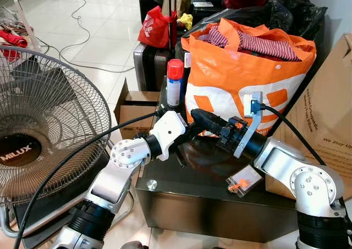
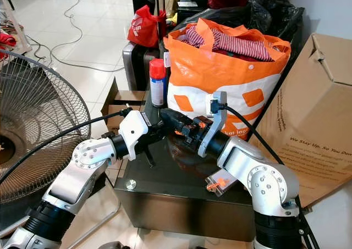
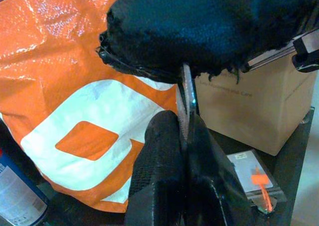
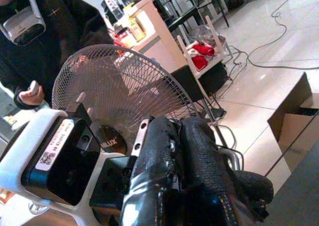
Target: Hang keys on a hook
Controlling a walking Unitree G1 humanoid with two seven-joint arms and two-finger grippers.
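Note:
Both grippers meet above the dark glass table [image 1: 192, 191], in front of the orange bag [image 1: 242, 78]. A thin silver key [image 3: 188, 99] stands upright, pinched between the shut fingers of my left gripper [image 3: 183, 123]. Its upper end runs up under the black fingers of my right gripper [image 1: 197, 117], which are pressed together; a silver edge shows beside them in the right wrist view. My left gripper [image 1: 188, 133] reaches in from the left, fingertip to fingertip with the right one. The rest of the key is hidden by the fingers.
A red-capped spray can [image 1: 174, 82] stands at the table's back left. A small clear case with an orange piece [image 1: 243, 181] lies at the front right. A large fan [image 1: 38, 128] is at left, a cardboard box [image 2: 313, 111] at right. A person [image 4: 45, 31] stands beyond the fan.

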